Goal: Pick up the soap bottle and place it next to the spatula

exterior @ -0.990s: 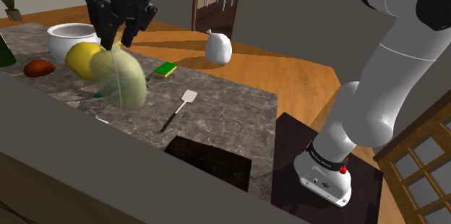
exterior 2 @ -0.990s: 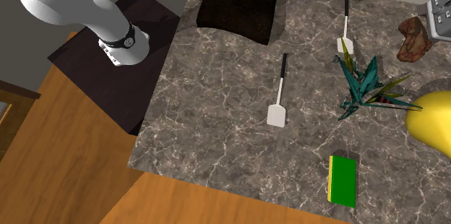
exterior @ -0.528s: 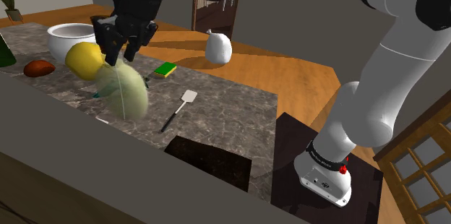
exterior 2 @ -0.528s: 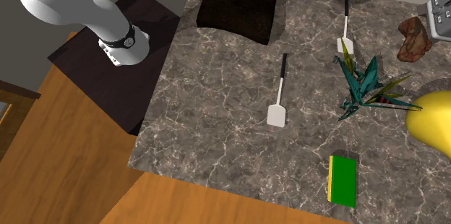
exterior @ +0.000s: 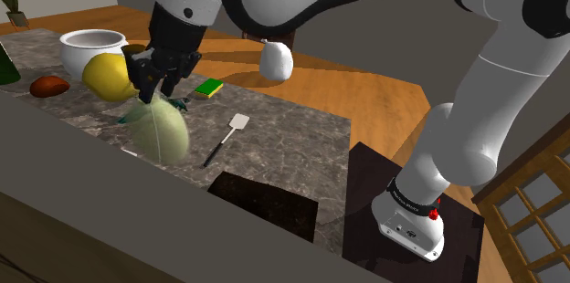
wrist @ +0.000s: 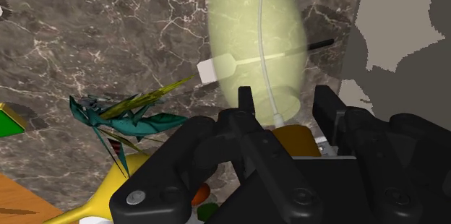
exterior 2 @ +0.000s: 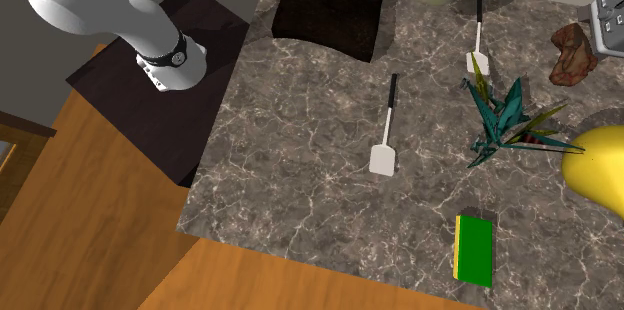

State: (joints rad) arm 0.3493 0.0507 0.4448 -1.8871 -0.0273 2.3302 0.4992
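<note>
One step is in hand, the carry: the gripper (exterior: 151,88) clasps the pale green soap bottle (exterior: 161,131) by its top, held over the desk (exterior: 292,137) edge along the grey ledge (exterior: 137,213); next move calls for lowering it upright beside the spatula (exterior: 238,123), then releasing

Dark marble counter (exterior 2: 300,158) — wood floor (exterior: 347,85), grey walls (exterior: 384,26).

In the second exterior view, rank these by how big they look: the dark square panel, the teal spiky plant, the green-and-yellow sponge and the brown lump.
Largest to smallest:
1. the dark square panel, a solid block.
2. the teal spiky plant, with nearly the same spread but thin leaves.
3. the green-and-yellow sponge and the brown lump, which look alike, so they are not ranked.
</note>
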